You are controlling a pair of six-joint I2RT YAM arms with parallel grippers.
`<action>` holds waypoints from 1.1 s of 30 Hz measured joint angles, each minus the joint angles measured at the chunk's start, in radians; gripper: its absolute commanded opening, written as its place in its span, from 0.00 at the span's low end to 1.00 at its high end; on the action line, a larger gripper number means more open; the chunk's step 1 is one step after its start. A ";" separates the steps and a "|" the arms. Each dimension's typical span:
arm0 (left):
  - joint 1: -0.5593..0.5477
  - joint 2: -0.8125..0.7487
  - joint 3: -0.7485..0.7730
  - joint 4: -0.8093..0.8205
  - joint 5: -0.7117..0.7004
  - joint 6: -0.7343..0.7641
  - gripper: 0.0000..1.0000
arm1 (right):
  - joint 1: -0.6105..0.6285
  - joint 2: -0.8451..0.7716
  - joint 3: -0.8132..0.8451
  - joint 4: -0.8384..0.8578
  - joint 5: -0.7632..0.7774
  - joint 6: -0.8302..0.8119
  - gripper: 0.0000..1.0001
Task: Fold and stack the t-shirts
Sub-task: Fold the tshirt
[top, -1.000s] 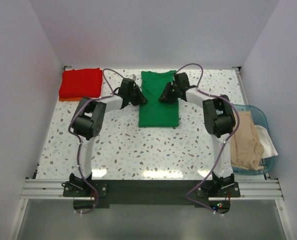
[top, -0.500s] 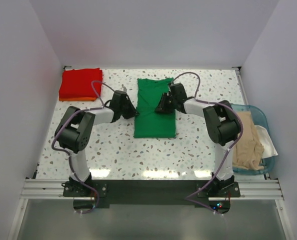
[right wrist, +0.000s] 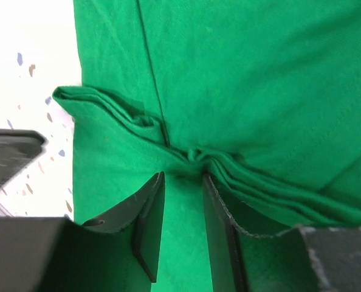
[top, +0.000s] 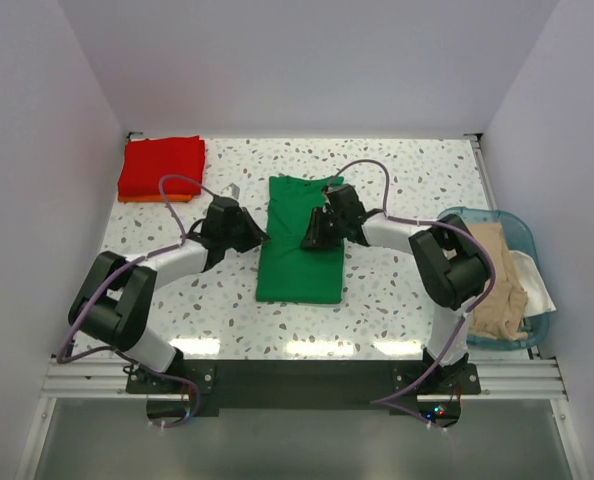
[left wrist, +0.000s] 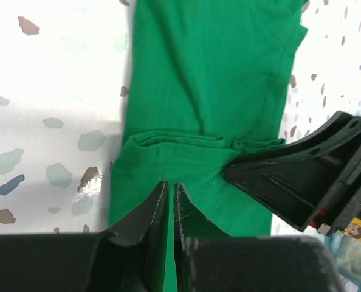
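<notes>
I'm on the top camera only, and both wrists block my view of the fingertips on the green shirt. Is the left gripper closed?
Observer: Yes. On the left wrist camera, the left gripper has its jaws almost touching, with only a thin slit between them. They stop just short of a folded edge of the green t-shirt.
Operator: And the right one?
Observer: On its own wrist camera, the right gripper has its jaws apart with a clear gap. I see no cloth clamped between them.
Operator: What does the cloth look like at its tips?
Observer: It's bunched. Several folded layers pucker together right ahead of the right tips instead of lying flat.
</notes>
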 measured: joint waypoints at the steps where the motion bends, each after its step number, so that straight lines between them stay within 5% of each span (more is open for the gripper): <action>1: 0.000 -0.011 0.000 0.000 0.000 0.001 0.14 | 0.000 -0.009 0.000 -0.019 0.003 -0.002 0.39; 22: -0.002 0.033 0.084 -0.002 0.042 0.035 0.14 | -0.114 0.003 0.292 -0.188 0.069 -0.056 0.40; 33: -0.108 -0.093 -0.124 0.021 0.096 0.023 0.15 | -0.064 -0.370 -0.162 -0.177 0.047 -0.018 0.39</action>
